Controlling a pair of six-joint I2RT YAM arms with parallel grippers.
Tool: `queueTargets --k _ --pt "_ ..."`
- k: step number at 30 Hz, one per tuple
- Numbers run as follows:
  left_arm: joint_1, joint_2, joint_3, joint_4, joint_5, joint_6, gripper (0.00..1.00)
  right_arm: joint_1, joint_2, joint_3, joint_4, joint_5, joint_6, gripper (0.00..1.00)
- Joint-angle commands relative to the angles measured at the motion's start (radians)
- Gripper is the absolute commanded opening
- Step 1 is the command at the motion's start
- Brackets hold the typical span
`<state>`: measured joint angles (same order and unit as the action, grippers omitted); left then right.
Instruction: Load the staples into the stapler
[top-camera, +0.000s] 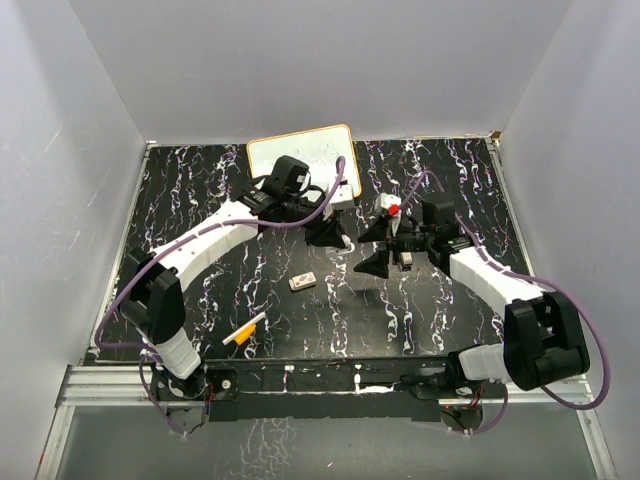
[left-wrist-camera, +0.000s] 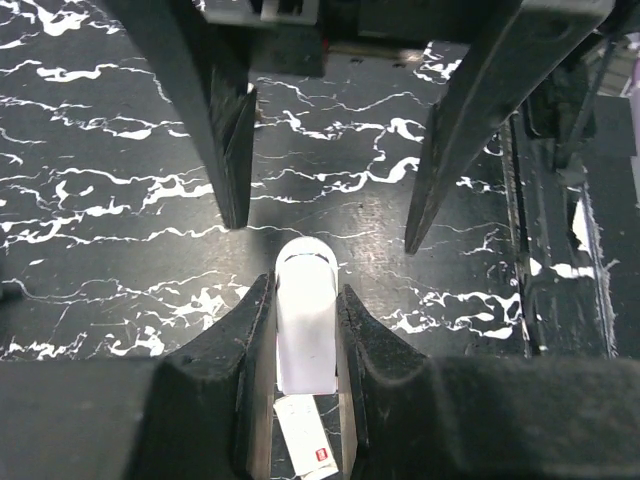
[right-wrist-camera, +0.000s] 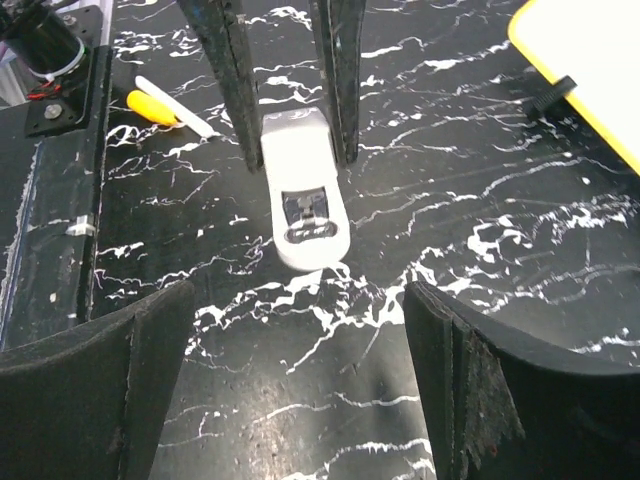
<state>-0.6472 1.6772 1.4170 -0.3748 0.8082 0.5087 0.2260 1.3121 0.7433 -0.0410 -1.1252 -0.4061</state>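
Observation:
The white stapler (left-wrist-camera: 305, 340) is held high over the black marbled table. My left gripper (left-wrist-camera: 305, 290) is shut on its sides. In the right wrist view the stapler (right-wrist-camera: 305, 190) points toward the camera, held between the left fingers (right-wrist-camera: 232, 90). My right gripper (right-wrist-camera: 300, 292) is open wide and empty, just short of the stapler's near end. In the top view the two grippers, left (top-camera: 328, 233) and right (top-camera: 367, 247), face each other at mid-table and mostly hide the stapler. The staples, a small white pack (top-camera: 303, 282), lie on the table in front of the left gripper and also show under the stapler (left-wrist-camera: 305, 435).
An orange-and-white marker pen (top-camera: 245, 330) lies at the near left and also shows in the right wrist view (right-wrist-camera: 165, 105). A yellow-framed whiteboard (top-camera: 300, 152) lies at the back of the table. White walls enclose the table on three sides.

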Motion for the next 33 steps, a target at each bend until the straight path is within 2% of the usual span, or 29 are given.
queueTargets --k 1,14,19,24,33 --pt "0.003 -0.046 0.046 -0.080 0.127 0.088 0.00 0.053 0.028 -0.014 0.228 0.013 0.085 0.86" --pt "0.003 -0.048 0.003 -0.076 0.140 0.130 0.00 0.105 0.069 0.010 0.309 -0.019 0.182 0.61" --pt "0.003 -0.049 -0.015 -0.075 0.141 0.156 0.00 0.104 0.087 0.014 0.311 0.053 0.197 0.33" --pt "0.009 -0.059 -0.017 -0.095 0.175 0.201 0.00 0.082 0.090 0.013 0.206 0.136 0.096 0.09" --pt "0.118 -0.094 -0.026 -0.047 0.272 0.165 0.00 -0.036 0.086 -0.079 0.292 0.081 0.117 0.08"
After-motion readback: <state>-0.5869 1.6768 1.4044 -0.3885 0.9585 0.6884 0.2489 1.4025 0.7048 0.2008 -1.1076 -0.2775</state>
